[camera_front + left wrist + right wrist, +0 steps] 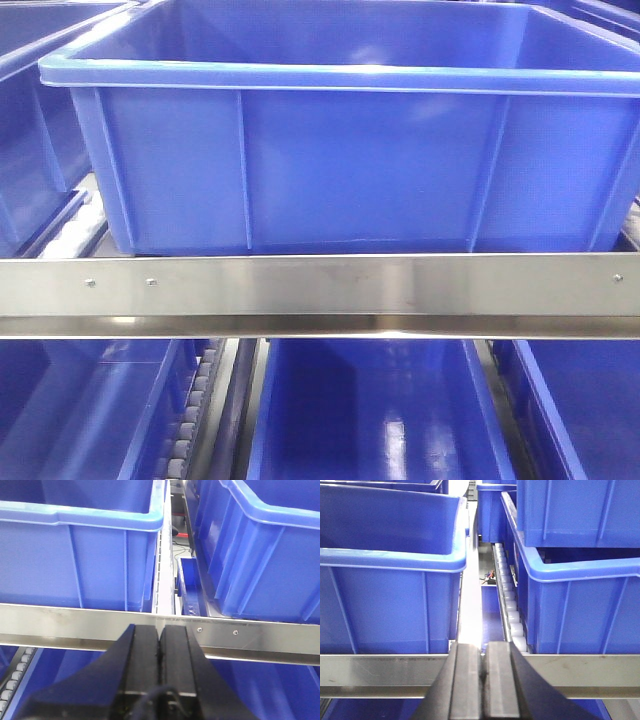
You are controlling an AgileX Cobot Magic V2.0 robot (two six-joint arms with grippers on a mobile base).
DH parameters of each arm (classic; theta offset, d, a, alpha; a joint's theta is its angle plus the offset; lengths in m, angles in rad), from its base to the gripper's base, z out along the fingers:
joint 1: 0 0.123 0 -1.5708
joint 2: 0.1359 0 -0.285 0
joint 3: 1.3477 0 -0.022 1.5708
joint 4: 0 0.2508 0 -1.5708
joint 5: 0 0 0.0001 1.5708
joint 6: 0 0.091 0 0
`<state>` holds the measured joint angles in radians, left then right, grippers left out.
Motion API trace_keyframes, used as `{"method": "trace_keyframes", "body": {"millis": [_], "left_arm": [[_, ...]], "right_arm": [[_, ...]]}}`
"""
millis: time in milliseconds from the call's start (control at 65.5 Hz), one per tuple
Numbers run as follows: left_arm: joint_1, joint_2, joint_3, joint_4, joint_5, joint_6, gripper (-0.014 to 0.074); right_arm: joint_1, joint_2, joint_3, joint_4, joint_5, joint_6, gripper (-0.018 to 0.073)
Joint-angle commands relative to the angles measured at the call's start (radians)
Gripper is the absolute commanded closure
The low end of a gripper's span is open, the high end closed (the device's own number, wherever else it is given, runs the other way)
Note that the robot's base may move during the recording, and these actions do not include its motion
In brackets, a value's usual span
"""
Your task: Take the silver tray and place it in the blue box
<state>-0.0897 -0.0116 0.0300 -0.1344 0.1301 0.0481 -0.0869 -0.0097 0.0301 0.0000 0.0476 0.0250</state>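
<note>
The blue box (pixel 340 150) sits on the upper shelf behind a steel rail (pixel 320 290), its inside hidden, while the left gripper (pixel 159 645) and right gripper (pixel 483 660), both pressed together, hover near that rail, silver tray unseen

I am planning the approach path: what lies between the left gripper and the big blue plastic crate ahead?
In the left wrist view, a horizontal steel rail crosses between the closed left gripper and the blue ribbed crate.
</note>
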Motion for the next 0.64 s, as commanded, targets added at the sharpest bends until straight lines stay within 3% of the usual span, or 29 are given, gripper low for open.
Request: {"method": "trace_keyframes", "body": {"millis": [0, 626], "left_arm": [[0.002, -0.016, -0.005, -0.01, -0.085, 0.002, 0.0701], [0.002, -0.016, -0.005, -0.01, -0.085, 0.002, 0.0701]], "right_arm": [[-0.005, -0.021, 0.003, 0.0, -0.092, -0.007, 0.0501], [-0.005, -0.021, 0.003, 0.0, -0.092, -0.007, 0.0501]]}}
